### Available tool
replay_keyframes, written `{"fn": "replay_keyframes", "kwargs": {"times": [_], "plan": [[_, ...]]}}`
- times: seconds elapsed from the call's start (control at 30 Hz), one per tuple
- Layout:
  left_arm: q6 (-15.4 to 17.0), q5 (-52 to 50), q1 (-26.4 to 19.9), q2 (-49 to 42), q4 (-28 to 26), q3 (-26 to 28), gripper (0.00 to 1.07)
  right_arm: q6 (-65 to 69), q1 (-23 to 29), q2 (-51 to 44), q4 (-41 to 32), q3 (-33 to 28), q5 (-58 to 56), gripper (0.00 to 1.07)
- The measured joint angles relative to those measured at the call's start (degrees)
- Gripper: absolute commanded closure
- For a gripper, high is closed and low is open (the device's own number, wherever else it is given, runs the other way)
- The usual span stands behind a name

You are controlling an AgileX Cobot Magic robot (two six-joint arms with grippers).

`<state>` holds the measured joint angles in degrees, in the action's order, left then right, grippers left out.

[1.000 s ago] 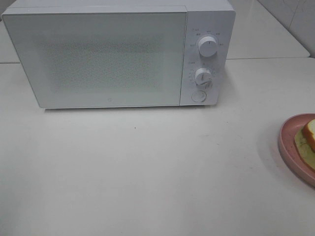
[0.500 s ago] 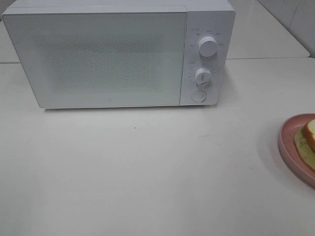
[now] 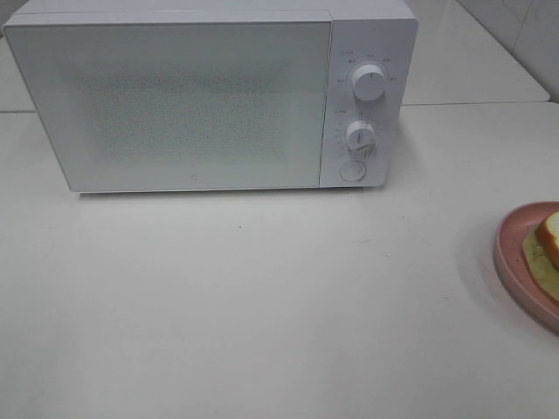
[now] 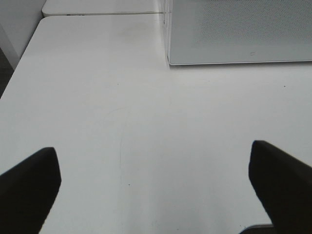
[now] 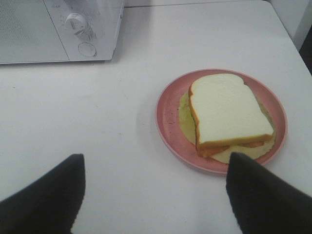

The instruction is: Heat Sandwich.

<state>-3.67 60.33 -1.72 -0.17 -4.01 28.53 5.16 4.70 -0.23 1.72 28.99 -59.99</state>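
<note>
The sandwich [image 5: 228,113], white bread with a golden-brown crust over a pale green layer, lies on a round pink plate [image 5: 165,117]. In the exterior view only its edge [image 3: 548,249] shows on the plate [image 3: 508,257] at the right border. A white microwave [image 3: 175,96] stands at the back with its door shut; it also shows in the right wrist view [image 5: 58,29] and the left wrist view [image 4: 234,34]. My right gripper [image 5: 156,195] is open, a little short of the plate. My left gripper [image 4: 151,185] is open over bare table, left of the microwave's front.
The microwave has two round knobs [image 3: 368,85] and a round button [image 3: 352,171] on its right panel. The white table [image 3: 262,305] ends at a left edge [image 4: 19,68] and a seam behind the microwave. Neither arm shows in the exterior view.
</note>
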Motion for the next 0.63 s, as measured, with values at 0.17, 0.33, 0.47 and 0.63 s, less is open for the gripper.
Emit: {"fn": "replay_keyframes", "kwargs": {"times": [0.17,0.33,0.47,0.63], "plan": [[0.00,0.00,0.00,0.00,0.00,0.00,0.03,0.00,0.00,0.00,0.00,0.00,0.00,0.31],[0.00,0.00,0.00,0.00,0.00,0.00,0.03,0.00,0.00,0.00,0.00,0.00,0.00,0.31],[0.00,0.00,0.00,0.00,0.00,0.00,0.03,0.00,0.00,0.00,0.00,0.00,0.00,0.31],[0.00,0.00,0.00,0.00,0.00,0.00,0.03,0.00,0.00,0.00,0.00,0.00,0.00,0.31]]}}
